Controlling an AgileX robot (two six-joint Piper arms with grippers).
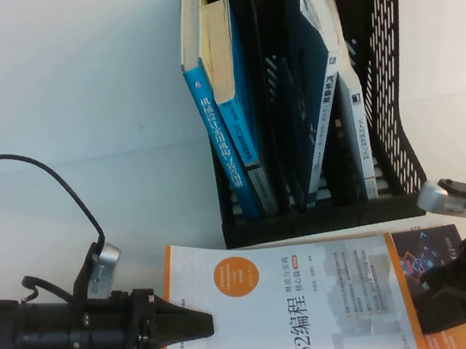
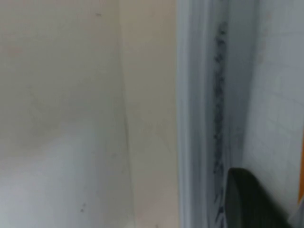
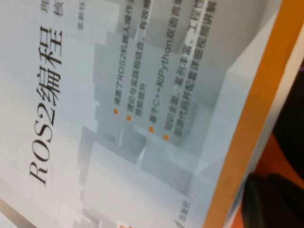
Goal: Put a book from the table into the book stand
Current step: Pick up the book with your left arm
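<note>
A white and grey book [image 1: 303,303] with an orange spine lies flat at the table's front, just before the black mesh book stand [image 1: 398,116]. My left gripper [image 1: 203,322] reaches in from the left, its jaws narrowed to a point on the book's left edge. In the left wrist view one dark finger [image 2: 251,202] rests on the cover [image 2: 275,95] beside the page edge; the other finger is hidden. My right gripper [image 1: 428,299] sits at the book's right side. In the right wrist view it [image 3: 270,194] is shut, fingertips against the orange spine edge of the book [image 3: 142,118].
The stand holds several upright books, blue ones on the left [image 1: 231,97] and in the middle [image 1: 324,83]. A dark book with orange marks [image 1: 430,247] lies under my right gripper. A black cable [image 1: 51,178] loops over the table on the left.
</note>
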